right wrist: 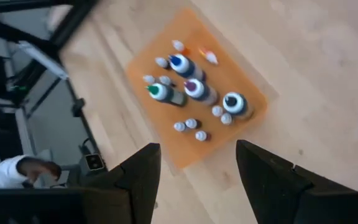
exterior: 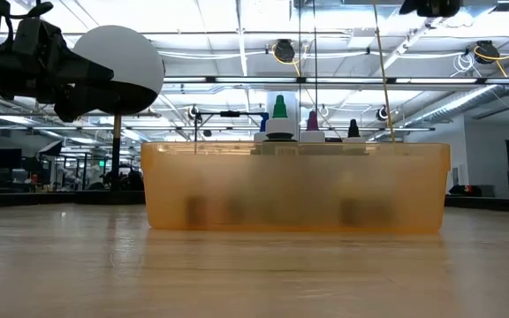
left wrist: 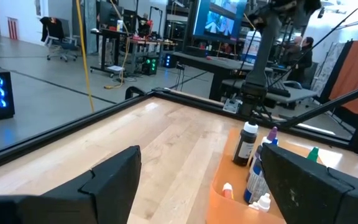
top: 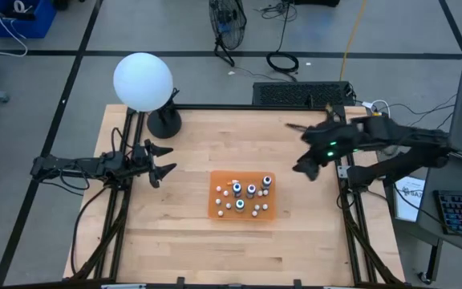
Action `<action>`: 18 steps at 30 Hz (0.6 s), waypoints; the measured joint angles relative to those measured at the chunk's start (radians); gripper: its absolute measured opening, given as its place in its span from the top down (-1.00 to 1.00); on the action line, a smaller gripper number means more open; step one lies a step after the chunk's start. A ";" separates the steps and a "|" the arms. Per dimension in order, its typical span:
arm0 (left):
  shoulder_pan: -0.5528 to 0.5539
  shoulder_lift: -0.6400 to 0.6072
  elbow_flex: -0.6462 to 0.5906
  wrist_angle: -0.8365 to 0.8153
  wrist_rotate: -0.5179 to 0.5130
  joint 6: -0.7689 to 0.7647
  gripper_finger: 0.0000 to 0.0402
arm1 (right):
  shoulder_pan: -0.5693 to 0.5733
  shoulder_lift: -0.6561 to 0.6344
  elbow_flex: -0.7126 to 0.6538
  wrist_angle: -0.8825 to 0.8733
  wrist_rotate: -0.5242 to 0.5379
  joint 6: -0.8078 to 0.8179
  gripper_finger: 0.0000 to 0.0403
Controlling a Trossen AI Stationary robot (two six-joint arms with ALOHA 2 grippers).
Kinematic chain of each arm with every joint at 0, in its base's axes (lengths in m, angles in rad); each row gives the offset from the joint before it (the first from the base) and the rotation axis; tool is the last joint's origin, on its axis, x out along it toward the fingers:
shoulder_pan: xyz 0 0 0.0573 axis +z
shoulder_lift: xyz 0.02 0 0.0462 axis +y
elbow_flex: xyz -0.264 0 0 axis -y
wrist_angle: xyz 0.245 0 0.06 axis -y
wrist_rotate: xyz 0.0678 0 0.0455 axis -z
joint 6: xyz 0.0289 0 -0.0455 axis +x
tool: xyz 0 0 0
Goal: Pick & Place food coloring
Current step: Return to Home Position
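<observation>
Food coloring bottles (top: 243, 198) stand upright inside the orange container (top: 215, 212), near the middle of the surface (top: 175, 241).

Handling, judged: light, rigid, smooth plastic on narrow bases, so apt to topple. Best taken from above across the body just under the cap.

Left end effector (top: 169, 160) hangs left of the container, fingers spread, empty. Right end effector (top: 301, 168) hovers to the container's right, well apart from it, fingers spread, empty.

High view gives the layout: 4 larger bottles with small ones around them. Low view alone shows the green nozzle (exterior: 279, 108) and 3 others rising above the container wall.
</observation>
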 joint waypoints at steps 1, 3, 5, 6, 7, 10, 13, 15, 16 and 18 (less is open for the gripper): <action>0.000 0.000 0.000 0.001 0.000 0.000 -0.62 | 0.000 -0.025 0.000 0.000 0.003 -0.035 0.02; 0.000 0.000 0.000 0.000 0.000 0.000 -0.60 | 0.000 -0.072 0.000 -0.001 0.003 -0.110 0.02; 0.000 0.000 0.000 0.001 0.000 0.000 -0.58 | 0.001 -0.113 0.000 -0.003 0.003 -0.172 0.02; 0.000 0.000 0.000 0.001 0.000 0.000 -0.57 | 0.001 -0.133 0.000 -0.007 0.003 -0.188 0.02; 0.000 0.000 0.000 0.000 0.000 0.000 -0.57 | 0.001 -0.151 0.000 -0.011 0.004 -0.200 0.02; 0.000 0.000 0.000 0.001 0.000 0.000 -0.56 | 0.000 -0.217 -0.035 -0.011 0.044 -0.256 0.01; 0.000 0.000 0.000 0.001 0.000 0.000 -0.58 | 0.000 -0.311 -0.124 -0.004 0.198 -0.283 0.02; 0.000 0.000 0.000 0.001 0.000 0.000 -0.59 | 0.000 -0.395 -0.201 0.002 0.328 -0.267 0.02; 0.000 0.000 0.000 0.001 0.000 0.000 -0.60 | 0.000 -0.442 -0.243 0.014 0.396 -0.242 0.02; 0.000 0.000 0.000 0.001 0.000 0.000 -0.62 | 0.000 -0.550 -0.338 0.067 0.506 -0.191 0.02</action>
